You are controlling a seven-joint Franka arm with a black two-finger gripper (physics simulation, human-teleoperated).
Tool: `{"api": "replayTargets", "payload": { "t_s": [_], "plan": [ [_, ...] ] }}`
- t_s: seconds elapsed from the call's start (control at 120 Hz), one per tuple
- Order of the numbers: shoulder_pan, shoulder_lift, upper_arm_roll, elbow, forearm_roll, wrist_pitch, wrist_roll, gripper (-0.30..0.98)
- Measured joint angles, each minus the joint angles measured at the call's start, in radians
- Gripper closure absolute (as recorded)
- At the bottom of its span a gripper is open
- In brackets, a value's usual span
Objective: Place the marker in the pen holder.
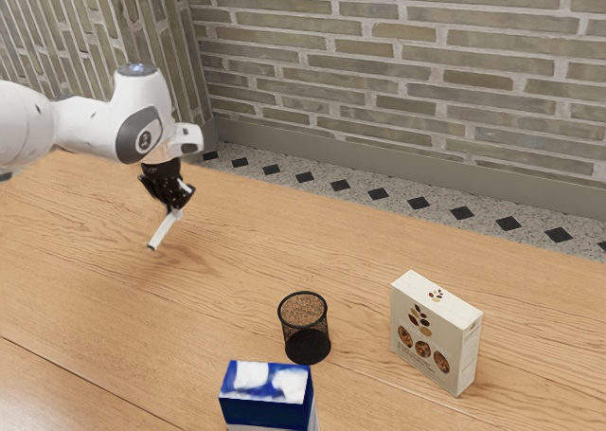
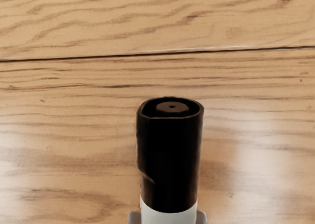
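Exterior view, white cylindrical marker [image 1: 164,229]: long axis slanted, lower end toward the exterior view's left
Black two-finger gripper [image 1: 175,209]: clenched around marker

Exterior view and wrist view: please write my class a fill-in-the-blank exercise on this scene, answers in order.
The end effector grips a marker whose end in the wrist view is coloured ____. The cream box stands to the exterior view's ____ of the mesh pen holder. The carton has a top coloured white and ____. The dark floor tiles are shaped like ____.

Answers: black; right; blue; diamonds.
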Motion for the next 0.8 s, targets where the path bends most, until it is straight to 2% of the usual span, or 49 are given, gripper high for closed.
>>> {"api": "replayTargets", "payload": {
  "t_s": [0.083, 0.175, 0.25, 0.417, 0.575, 0.708, 0.742, 0.8],
  "plan": [
    [-0.037, -0.089, -0.036, -0.105, 0.022, 0.101, -0.013, 0.79],
    [-0.067, -0.165, -0.092, -0.177, 0.096, 0.208, -0.055, 0.79],
    [-0.111, -0.225, -0.106, -0.223, 0.154, 0.267, -0.106, 0.79],
    [-0.175, -0.298, -0.13, -0.331, 0.232, 0.387, -0.257, 0.78],
    [-0.225, -0.359, -0.17, -0.402, 0.256, 0.444, -0.42, 0.77],
    [-0.326, -0.38, -0.157, -0.44, 0.257, 0.465, -0.563, 0.77],
    [-0.291, -0.388, -0.214, -0.452, 0.257, 0.468, -0.596, 0.77],
    [-0.306, -0.404, -0.238, -0.478, 0.257, 0.473, -0.651, 0.76]
  ]
}}
